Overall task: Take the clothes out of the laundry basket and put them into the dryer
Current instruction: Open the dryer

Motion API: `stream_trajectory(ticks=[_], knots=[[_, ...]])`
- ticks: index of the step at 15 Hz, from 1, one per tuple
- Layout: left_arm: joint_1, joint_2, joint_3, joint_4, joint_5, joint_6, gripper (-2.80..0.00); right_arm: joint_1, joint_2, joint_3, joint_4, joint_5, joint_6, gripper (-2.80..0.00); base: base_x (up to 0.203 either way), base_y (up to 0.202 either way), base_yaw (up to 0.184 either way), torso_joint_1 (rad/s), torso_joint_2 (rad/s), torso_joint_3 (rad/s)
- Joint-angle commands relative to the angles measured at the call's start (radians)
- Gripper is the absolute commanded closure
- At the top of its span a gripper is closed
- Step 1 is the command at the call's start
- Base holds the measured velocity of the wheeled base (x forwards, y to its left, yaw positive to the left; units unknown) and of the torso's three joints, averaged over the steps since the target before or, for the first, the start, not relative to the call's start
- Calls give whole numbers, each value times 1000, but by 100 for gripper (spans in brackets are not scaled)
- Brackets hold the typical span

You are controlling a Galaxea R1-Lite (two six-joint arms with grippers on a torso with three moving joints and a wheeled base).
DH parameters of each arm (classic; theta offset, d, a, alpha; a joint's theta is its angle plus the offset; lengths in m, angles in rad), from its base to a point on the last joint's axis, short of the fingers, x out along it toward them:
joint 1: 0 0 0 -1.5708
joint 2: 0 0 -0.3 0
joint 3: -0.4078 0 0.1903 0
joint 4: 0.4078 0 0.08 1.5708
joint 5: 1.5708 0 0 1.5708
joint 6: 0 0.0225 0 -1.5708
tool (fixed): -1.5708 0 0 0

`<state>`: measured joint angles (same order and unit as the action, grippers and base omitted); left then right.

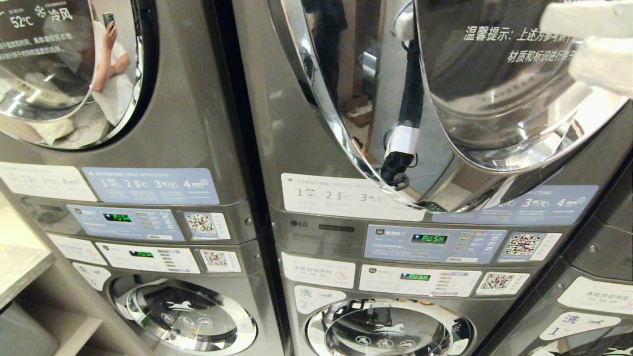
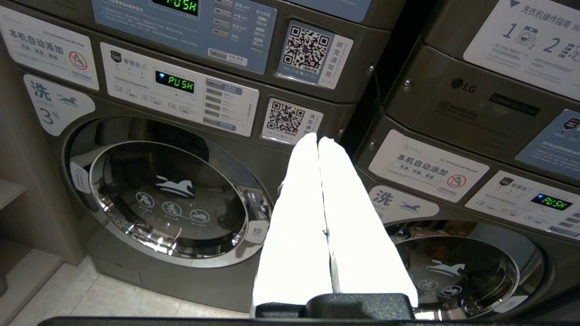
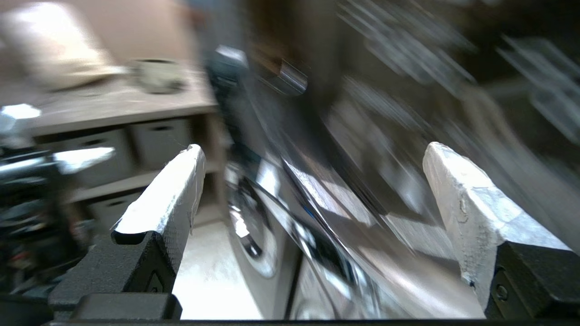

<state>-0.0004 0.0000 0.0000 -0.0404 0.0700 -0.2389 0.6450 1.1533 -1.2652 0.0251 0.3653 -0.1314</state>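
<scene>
Right gripper (image 1: 583, 47), white-padded jaws spread wide and empty, hangs before the grey dryer's chrome-rimmed glass door (image 1: 494, 99). Left gripper (image 2: 318, 140), jaws pressed together, empty, sits below that door, facing the grey front-load washers (image 2: 172, 199).

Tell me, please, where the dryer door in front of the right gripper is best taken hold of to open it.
Probably by the chrome rim of the dryer door at its right edge, coming in from the right, where the right gripper hovers with jaws open. The domed glass is smooth and bulging, so it offers no purchase. No handle shows, so this is a judgement.
</scene>
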Motion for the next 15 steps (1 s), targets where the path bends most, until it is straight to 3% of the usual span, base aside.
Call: stream_trajectory(ticks=[1,4,6,8,11,13,15], knots=[[0,0,31,-1,1,-2,0,-118,-137,60,54,-43,61,-280,0,0,0,0,0,0],[-1,0,31,-1,1,-2,0,-351,-340,286,118,-111,176,-280,0,0,0,0,0,0],[0,0,31,-1,1,-2,0,-430,-484,444,193,-196,197,-280,0,0,0,0,0,0],[0,0,31,-1,1,-2,0,-476,-617,606,268,-278,200,-280,0,0,0,0,0,0],[0,0,31,-1,1,-2,0,-507,-770,833,295,-466,163,-280,0,0,0,0,0,0],[0,0,31,-1,1,-2,0,-512,-855,976,266,-519,142,-280,0,0,0,0,0,0],[-1,0,31,-1,1,-2,0,-514,-869,1136,122,-525,127,-280,0,0,0,0,0,0]])
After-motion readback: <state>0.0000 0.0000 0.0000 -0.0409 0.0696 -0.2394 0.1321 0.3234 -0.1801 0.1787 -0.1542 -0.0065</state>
